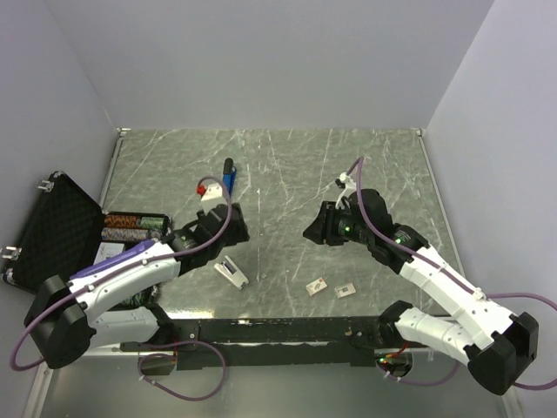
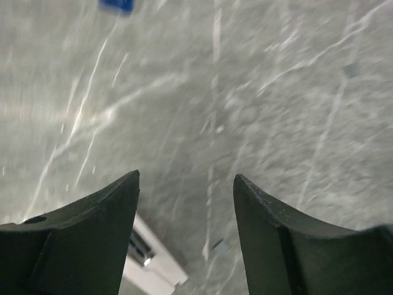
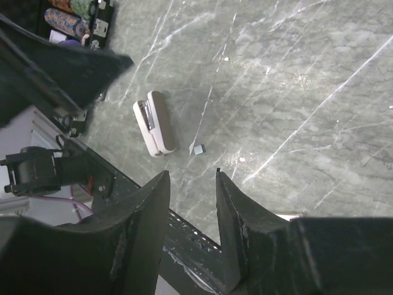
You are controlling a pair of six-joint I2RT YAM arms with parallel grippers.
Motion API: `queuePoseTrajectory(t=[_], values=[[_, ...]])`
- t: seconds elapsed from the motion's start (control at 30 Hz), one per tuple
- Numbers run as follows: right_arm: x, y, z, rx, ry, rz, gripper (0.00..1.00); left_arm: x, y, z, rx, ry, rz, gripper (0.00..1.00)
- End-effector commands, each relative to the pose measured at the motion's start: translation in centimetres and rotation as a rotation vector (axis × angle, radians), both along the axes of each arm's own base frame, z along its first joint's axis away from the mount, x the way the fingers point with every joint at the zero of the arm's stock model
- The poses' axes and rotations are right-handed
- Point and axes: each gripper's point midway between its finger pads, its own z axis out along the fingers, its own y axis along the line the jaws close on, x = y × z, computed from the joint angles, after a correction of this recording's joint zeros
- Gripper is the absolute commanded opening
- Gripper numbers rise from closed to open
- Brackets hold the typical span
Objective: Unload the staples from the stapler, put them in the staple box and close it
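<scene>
Left wrist view: stapler (image 2: 116,5) cut off at bottom edge, blurred.

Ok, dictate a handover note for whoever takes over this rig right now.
Left pincer: open, empty, above the table.
Right pincer: open, empty, also raised.
Stapler: lies loose toward the near side, short of the left pincer, nothing gripping it.
Staples: not clearly visible; a tiny grey bit beside the stapler could be anything.
Done: unloading cannot be confirmed.
Left: check the stapler, remove any staples.
</scene>
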Motion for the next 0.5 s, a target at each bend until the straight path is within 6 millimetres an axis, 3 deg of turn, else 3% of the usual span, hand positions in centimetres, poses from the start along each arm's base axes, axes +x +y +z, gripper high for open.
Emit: queuePoseTrajectory(t=[0.0, 0.23, 0.47], values=[[0.4, 0.6, 0.8, 0.024, -0.027, 0.022, 0.45, -2.5, 1.5, -3.2, -0.128, 0.135, 0.125, 0.67], [0.5, 0.8, 0.7, 0.017, -0.026, 0.032, 0.47, -5.5, 3.5, -6.8, -0.194, 0.267, 0.242, 0.67], [0.7, 1.3, 0.8, 0.019, -0.021, 0.049, 0.47, -7.4, 4.5, -8.7, -0.256, 0.35, 0.294, 0.65]])
